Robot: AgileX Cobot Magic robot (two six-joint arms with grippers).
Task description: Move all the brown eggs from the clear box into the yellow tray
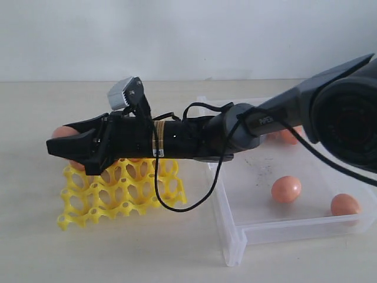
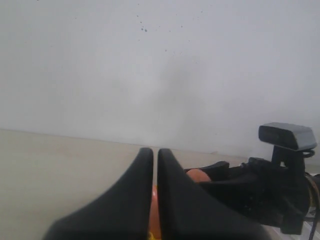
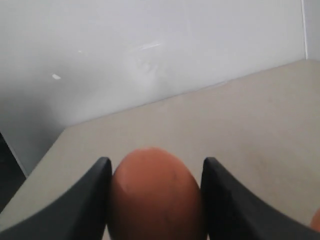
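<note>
One smooth oval egg (image 3: 152, 195) (brown), black fingers (image 3: 80, 205)

Beige tabletop (image 1: 147, 259), plain white wall (image 1: 177, 35)

Smooth matt eggs (image 1: 286, 189); yellow plastic tray (image 1: 88, 203); clear plastic box (image 1: 233, 240)

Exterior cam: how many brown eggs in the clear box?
3 brown eggs in the clear box: one mid-floor, one by the near right wall, one at the far side partly behind the right arm. More may be hidden behind it.
</note>
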